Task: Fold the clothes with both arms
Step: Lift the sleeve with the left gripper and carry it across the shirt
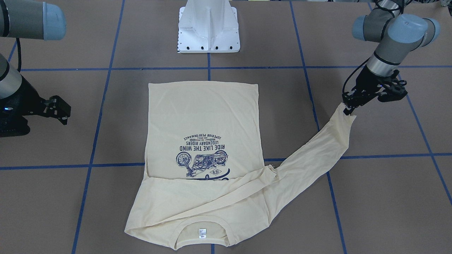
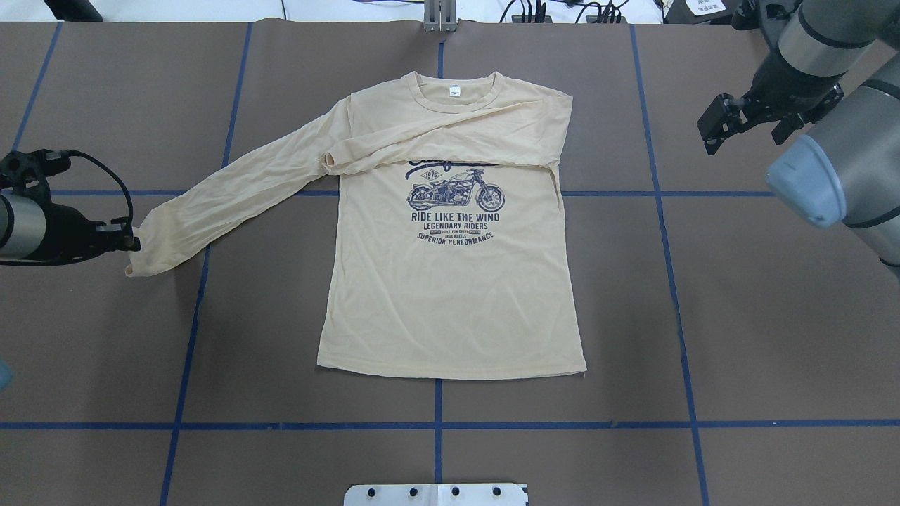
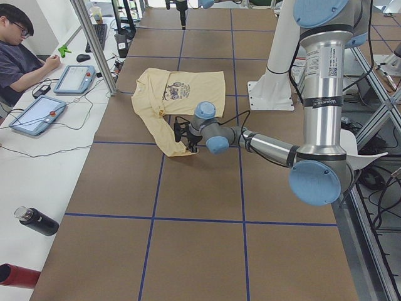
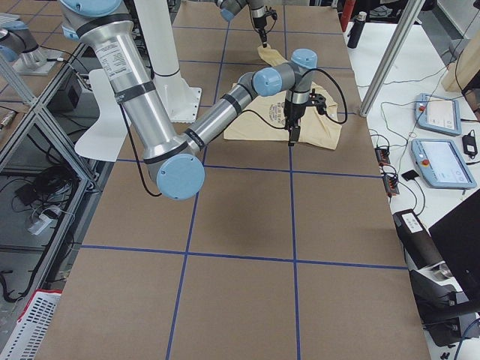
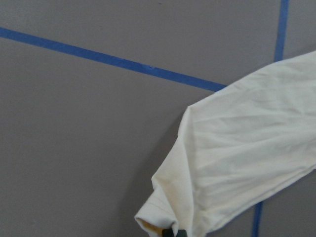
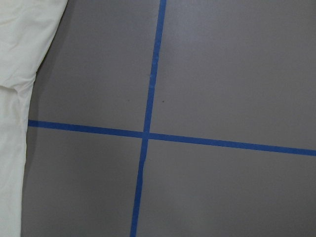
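Overhead exterior view, reading across: at nine o'clock my left gripper (image 2: 132, 244) is pinched on the cuff of the T-shirt (image 2: 450, 295), whose long sleeve (image 2: 239, 186) stretches out toward that side. The shirt body lies flat and print up at the centre of the table (image 2: 738, 316), collar at twelve o'clock, with the other sleeve (image 2: 450, 133) folded across the chest. At two o'clock my right gripper (image 2: 747, 128) hangs beside the cloth, fingers spread wide, holding nothing.
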